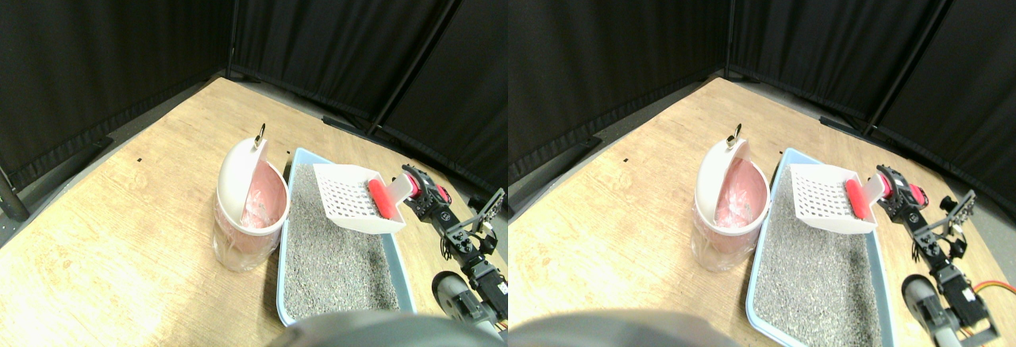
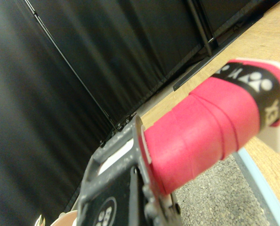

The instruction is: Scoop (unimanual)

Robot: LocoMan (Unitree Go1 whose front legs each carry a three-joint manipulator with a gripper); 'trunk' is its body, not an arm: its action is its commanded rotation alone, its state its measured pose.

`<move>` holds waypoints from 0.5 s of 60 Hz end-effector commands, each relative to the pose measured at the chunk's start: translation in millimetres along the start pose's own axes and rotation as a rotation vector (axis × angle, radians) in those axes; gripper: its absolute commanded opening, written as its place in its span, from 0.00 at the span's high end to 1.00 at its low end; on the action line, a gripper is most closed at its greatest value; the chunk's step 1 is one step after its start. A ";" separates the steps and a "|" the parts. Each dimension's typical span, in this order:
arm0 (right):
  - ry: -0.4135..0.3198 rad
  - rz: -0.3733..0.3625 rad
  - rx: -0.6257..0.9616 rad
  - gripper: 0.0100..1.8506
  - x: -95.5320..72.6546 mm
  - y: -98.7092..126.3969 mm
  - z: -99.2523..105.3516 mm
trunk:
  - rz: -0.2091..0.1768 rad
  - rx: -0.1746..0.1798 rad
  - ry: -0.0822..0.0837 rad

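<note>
A white slotted scoop hangs tilted in the air above the far end of a light blue tray filled with grey litter. Pink tape is wrapped around the handle at the back of the scoop. My right gripper reaches in from the lower right and is shut on the scoop's handle. The wrist view shows that handle, wrapped in pink tape, sticking out past the dark jaw, with litter below it.
A clear bin with a pink liner and a tipped-up white lid stands just left of the tray. Everything rests on a wooden table. Black curtains close off the back and left.
</note>
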 end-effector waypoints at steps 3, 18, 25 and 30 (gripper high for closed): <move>-0.042 0.037 0.003 0.98 2.3 7.7 6.9 | 0.030 0.002 -0.006; -0.042 0.113 -0.008 0.98 11.3 18.3 4.8 | 0.047 -0.008 -0.008; -0.031 0.132 -0.014 0.98 15.7 22.9 1.9 | 0.054 -0.015 -0.009; -0.017 0.168 -0.031 0.98 19.9 27.1 0.3 | 0.059 -0.018 -0.007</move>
